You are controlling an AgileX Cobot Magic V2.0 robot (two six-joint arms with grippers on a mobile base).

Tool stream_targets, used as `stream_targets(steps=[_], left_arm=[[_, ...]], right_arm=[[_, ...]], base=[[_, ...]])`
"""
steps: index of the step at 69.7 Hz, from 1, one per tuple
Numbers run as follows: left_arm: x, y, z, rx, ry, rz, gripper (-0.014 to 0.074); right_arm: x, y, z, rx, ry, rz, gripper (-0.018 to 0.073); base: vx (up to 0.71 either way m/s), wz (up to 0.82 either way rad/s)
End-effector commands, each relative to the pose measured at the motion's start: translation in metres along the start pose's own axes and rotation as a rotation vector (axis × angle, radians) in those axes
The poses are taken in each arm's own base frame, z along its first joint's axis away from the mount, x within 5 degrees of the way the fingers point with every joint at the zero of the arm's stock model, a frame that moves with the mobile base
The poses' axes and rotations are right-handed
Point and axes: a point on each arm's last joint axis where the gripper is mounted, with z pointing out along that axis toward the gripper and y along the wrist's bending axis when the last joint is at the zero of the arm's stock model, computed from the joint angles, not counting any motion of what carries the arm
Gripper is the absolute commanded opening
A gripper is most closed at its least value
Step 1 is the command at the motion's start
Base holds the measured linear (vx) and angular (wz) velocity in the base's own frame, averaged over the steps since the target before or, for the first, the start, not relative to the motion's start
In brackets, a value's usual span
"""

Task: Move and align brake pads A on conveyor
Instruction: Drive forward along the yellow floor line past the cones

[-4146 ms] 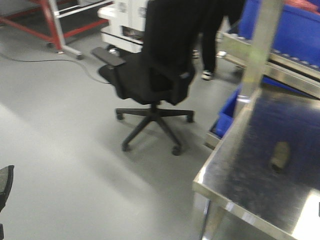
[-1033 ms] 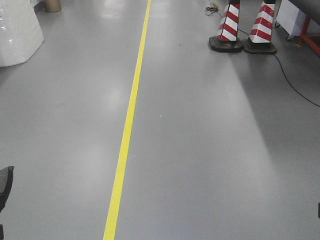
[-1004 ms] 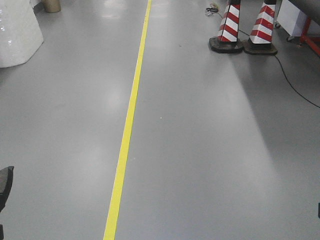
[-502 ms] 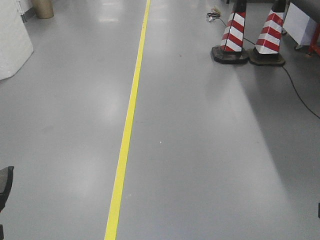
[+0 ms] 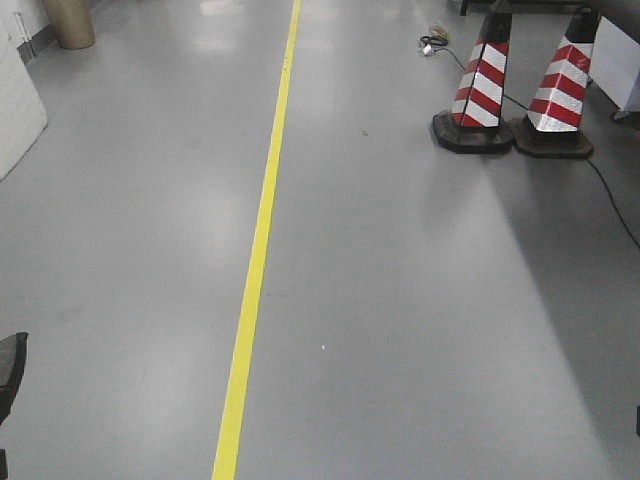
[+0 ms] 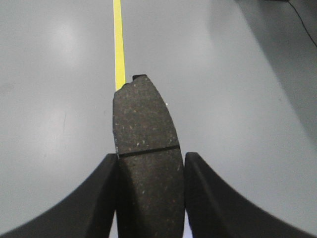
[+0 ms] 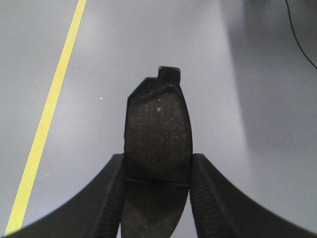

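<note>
Carrying two brake pads over bare grey floor (image 5: pixel 400 300), with no conveyor in any view yet. Holding the first brake pad (image 6: pixel 143 119) in the left gripper (image 6: pixel 150 163), jaws clamped on its long edges right at the cross groove, far end jutting out above the yellow line (image 6: pixel 118 44). Holding the second brake pad (image 7: pixel 158 124) in the right gripper (image 7: pixel 158 166) the same way, jaws closed on both long edges, notched tab pointing far, yellow line off to the left.

Judging the step as transport: rolling toward the belt, probably well short of any placing. Keep both clamps firm and both arms quiet on the move, guarding against a pivot of the free far ends, with only the near part of each pad pinched. Steer along the line, passing well left of the striped cones (image 5: pixel 482 90) and the cable (image 5: pixel 610 200) at far right. Hold off lowering either arm before sighting the felt belt under the wrists. On arrival, set each pad down flat, long axes parallel, and only then release.
</note>
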Motion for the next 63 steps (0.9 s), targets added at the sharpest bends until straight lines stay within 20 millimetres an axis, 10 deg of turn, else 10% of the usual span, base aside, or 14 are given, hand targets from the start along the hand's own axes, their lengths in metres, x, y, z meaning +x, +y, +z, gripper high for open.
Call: stream_targets(steps=[1, 63], left_arm=[[-0.0160, -0.0038, -0.0051, 0.030, -0.112, -0.001, 0.0065], [-0.0160, -0.0038, -0.0051, 0.030, -0.112, -0.001, 0.0065]], right_arm=[[-0.0155, -0.0013, -0.0051, 0.008, -0.113, -0.009, 0.0150], [-0.0155, -0.0013, -0.0051, 0.008, -0.113, -0.009, 0.0150]], base=[[0.58, 0.01], [0.59, -0.01]])
